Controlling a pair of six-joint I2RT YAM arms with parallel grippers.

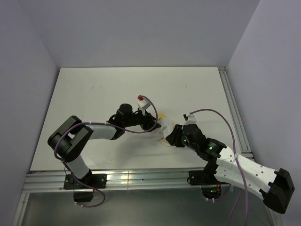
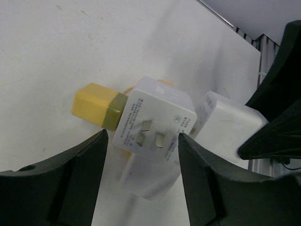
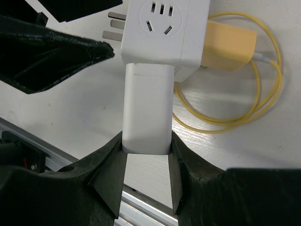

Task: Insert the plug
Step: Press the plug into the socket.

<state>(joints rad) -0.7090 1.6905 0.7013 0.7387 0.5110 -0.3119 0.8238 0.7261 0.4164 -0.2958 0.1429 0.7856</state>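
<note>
A white plug (image 3: 146,108) is clamped at its near end by my right gripper (image 3: 146,146), which is shut on it. The plug's far end meets a side face of a white cube adapter (image 3: 160,28) held above the table; its pins are hidden. A yellow charger (image 3: 228,47) sits in the adapter's other side. My left gripper (image 2: 142,141) is open, one finger on each side of the adapter (image 2: 155,122), whose pronged face points toward it. The white plug (image 2: 230,120) shows to the right there. Seen from above, both grippers meet at the adapter (image 1: 165,126).
A yellow cable (image 3: 263,94) loops to the right of the adapter. A metal rail (image 3: 141,207) runs along the table's near edge just behind my right gripper. The left gripper's finger (image 3: 56,52) lies close to the adapter's prongs.
</note>
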